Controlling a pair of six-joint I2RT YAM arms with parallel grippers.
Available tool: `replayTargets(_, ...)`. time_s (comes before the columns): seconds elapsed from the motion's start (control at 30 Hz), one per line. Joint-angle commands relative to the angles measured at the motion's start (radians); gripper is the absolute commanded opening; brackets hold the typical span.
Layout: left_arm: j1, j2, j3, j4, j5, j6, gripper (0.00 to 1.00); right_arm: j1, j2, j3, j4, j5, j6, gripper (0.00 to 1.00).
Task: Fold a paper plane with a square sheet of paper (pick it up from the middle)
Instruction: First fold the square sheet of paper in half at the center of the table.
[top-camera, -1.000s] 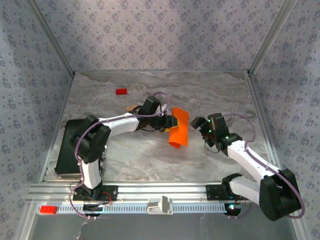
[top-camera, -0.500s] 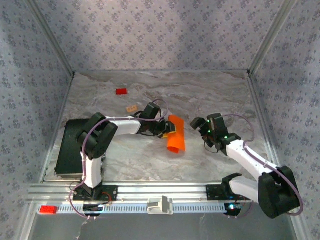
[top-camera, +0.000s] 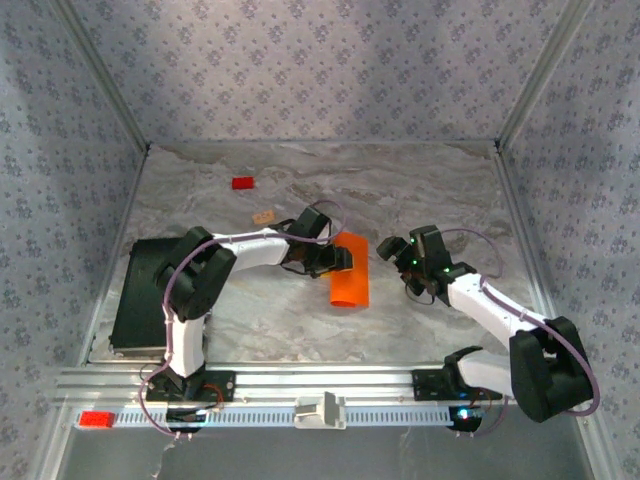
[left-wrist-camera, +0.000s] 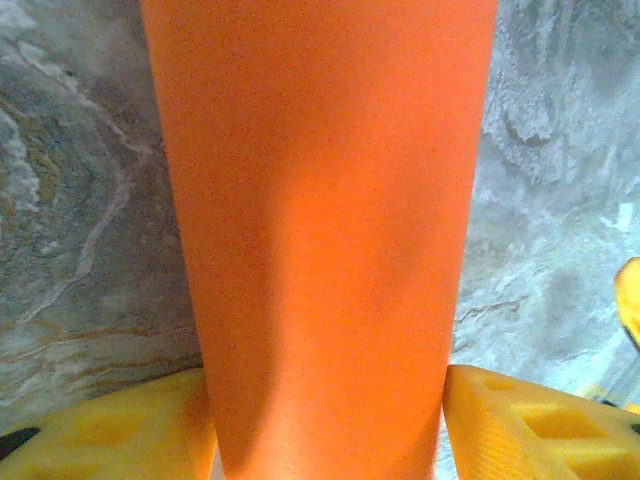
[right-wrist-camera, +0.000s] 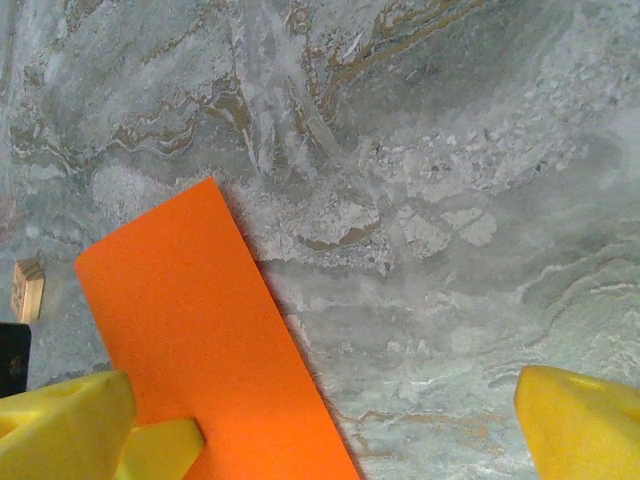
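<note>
A bright orange square sheet of paper (top-camera: 350, 283), folded into a narrow strip, lies mid-table (top-camera: 440, 190). The left gripper (top-camera: 340, 260) straddles its middle, yellow fingers (left-wrist-camera: 100, 435) against both edges; a firm pinch cannot be told. The right gripper (top-camera: 398, 262), just right, gapes wide, holding nothing.

White arms (top-camera: 250, 243) bear black joints (top-camera: 197, 275) (yellow gripper fingers (left-wrist-camera: 110, 440)).

square sheet of paper (top-camera: 350, 285) on table (top-camera: 430, 190), right hand (top-camera: 393, 254) just right of it
</note>
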Motion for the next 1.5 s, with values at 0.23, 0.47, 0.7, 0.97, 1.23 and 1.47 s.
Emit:
replayTargets(0.23, 0.004, -0.045, 0.052, -0.157, -0.063, 0.093, 0.64, 0.008, 0.029, 0.028, 0.013, -0.014, -0.009, 0.99)
replayTargets(0.47, 0.031, -0.066, 0.038, -0.17, -0.057, 0.115, 0.59, 0.014, 0.043, 0.034, 0.014, -0.017, -0.008, 0.99)
replayTargets(0.7, 0.042, -0.067, 0.029, -0.167, -0.043, 0.122, 0.54, 0.017, 0.045, 0.035, 0.014, -0.014, -0.006, 0.99)
replayTargets(0.97, 0.055, -0.034, 0.039, -0.202, -0.006, 0.156, 0.51, 0.02, 0.047, 0.037, 0.009, -0.013, -0.005, 0.99)
replayTargets(1.23, 0.059, -0.005, 0.058, -0.244, -0.025, 0.173, 0.49, 0.022, 0.046, 0.038, 0.006, -0.011, -0.005, 0.99)
replayTargets(1.47, 0.066, 0.007, 0.05, -0.236, -0.046, 0.142, 0.46, 0.022, 0.046, 0.037, 0.003, -0.008, -0.004, 0.99)
